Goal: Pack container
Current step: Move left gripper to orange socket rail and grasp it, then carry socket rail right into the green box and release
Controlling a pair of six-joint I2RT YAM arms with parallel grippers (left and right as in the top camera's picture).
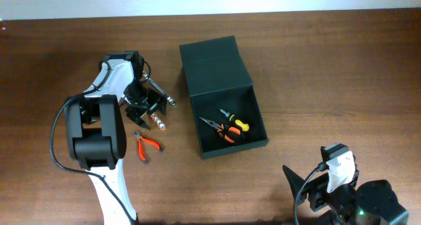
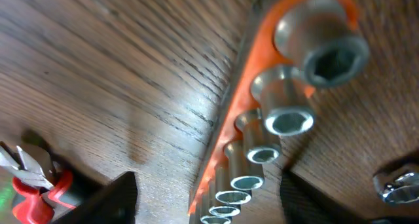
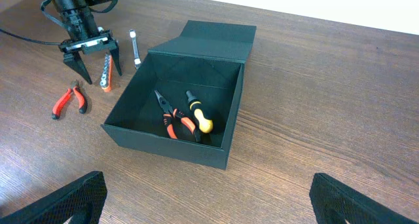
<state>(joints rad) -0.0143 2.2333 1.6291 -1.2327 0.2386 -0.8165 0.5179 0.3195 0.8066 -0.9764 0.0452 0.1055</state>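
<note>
**A:** Starting overhead: where is the box (image 1: 223, 100)?

**B:** Mid-table, open, with its lid flap lying flat on the far side. Orange-and-black pliers (image 1: 219, 127) and a screwdriver (image 1: 235, 121) lie inside. Left of it, out on the table (image 1: 329, 67), are a socket rail (image 1: 158, 122), red pliers (image 1: 147, 146) and a wrench (image 1: 161, 93).

**A:** Which step is that?

**B:** Partway through packing, I'd say, with the socket rail next to go. The left tool (image 1: 146, 113) is already down at it.

**A:** And the left wrist view?

**B:** The rail runs up the middle of the frame, sockets facing the camera. One dark finger (image 2: 111, 198) stands on each side, and I can't see either touching it. So the left tool is spread wide and holds nothing. The next move calls for closing across the rail's narrow width, then lifting it level and carrying it right, over the box wall.

**A:** What could go wrong?

**B:** A tilted grip might let the rail swing, or spill a socket.

**A:** Right wrist view?

**B:** The right tool (image 3: 206, 178) shows a finger in each bottom corner. It is wide apart, empty, and well back from the box on the near side. Across the table, the left tool straddles the rail.
</note>
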